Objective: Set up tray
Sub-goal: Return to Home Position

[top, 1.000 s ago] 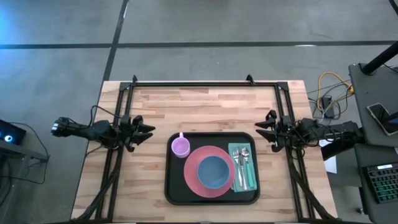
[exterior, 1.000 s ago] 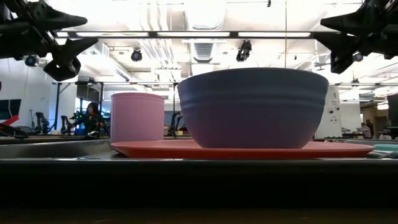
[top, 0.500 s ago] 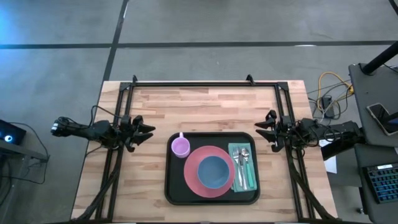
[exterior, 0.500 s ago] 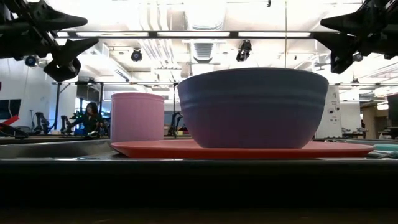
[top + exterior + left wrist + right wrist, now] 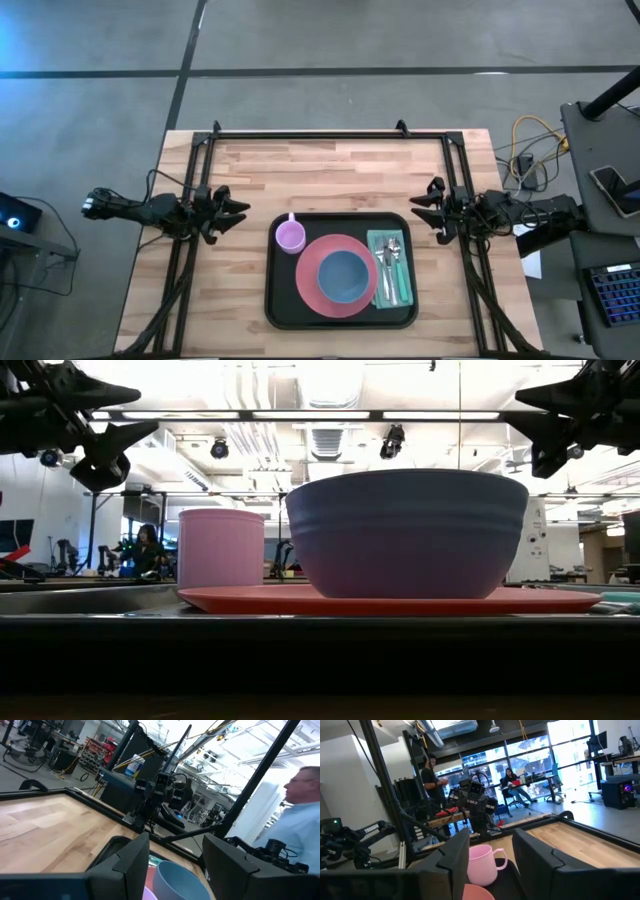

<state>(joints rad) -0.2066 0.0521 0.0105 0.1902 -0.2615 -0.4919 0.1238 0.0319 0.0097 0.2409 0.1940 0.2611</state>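
1. Nothing is seen to have shifted in the last second: both arms are held as before, at the table's sides.
2. The left gripper (image 5: pixel 240 212) is kept with its fingers spread and empty; the right gripper (image 5: pixel 418 211) is likewise parted, holding nothing.
3. The tray (image 5: pixel 278 300) is found between the two grippers, touched by neither.
4. On it are set a pink plate (image 5: pixel 310 285) with a blue bowl (image 5: pixel 345 275), a pink cup (image 5: pixel 290 236) towards the left gripper, and a green napkin (image 5: pixel 379 240) with cutlery (image 5: pixel 392 262) towards the right gripper.
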